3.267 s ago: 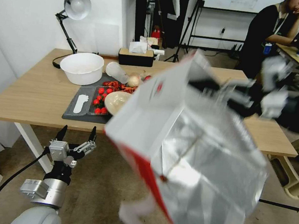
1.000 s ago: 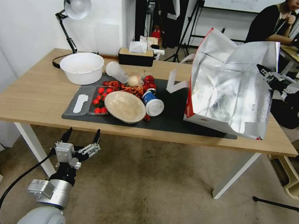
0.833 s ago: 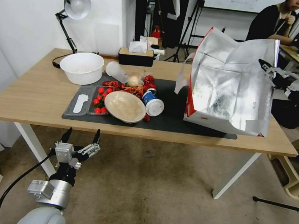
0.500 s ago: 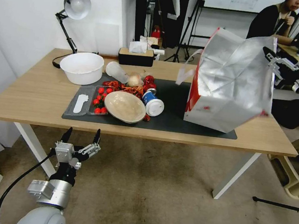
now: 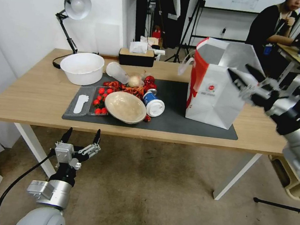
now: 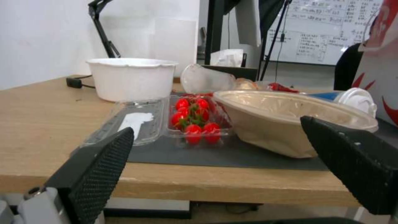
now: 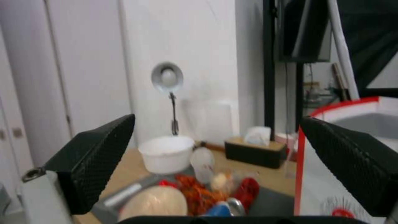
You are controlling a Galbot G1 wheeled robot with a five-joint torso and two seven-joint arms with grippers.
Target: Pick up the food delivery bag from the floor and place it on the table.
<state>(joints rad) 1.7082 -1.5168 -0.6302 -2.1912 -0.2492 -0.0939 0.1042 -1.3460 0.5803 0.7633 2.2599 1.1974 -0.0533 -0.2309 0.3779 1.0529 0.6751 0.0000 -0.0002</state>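
While the bag [image 5: 213, 94] stands upright on the right end of the dark mat [image 5: 173, 115] on the worktop [image 5: 33, 92], the right pincer [image 5: 242, 77] hangs in front of the bag's upper right corner with its fingers spread apart and nothing between them. Whether a fingertip touches the paper, I cannot tell. The bag shows its white front with a small red round mark, a red side panel on the left, and one white handle that sticks out toward the middle of the worktop. Its mouth is open and the silver lining is visible inside. In the right wrist view the red edge of the bag [image 7: 299, 174] is close beside one finger. On the left part of the mat lie a beige bowl [image 5: 125, 107], a clear box of small tomatoes [image 5: 100, 100] and a blue cup [image 5: 153, 105] on its side. A white bowl [image 5: 82, 68] stands just behind the mat. The left pincer [image 5: 81, 135] waits low in front of the worktop edge, fingers apart and empty.
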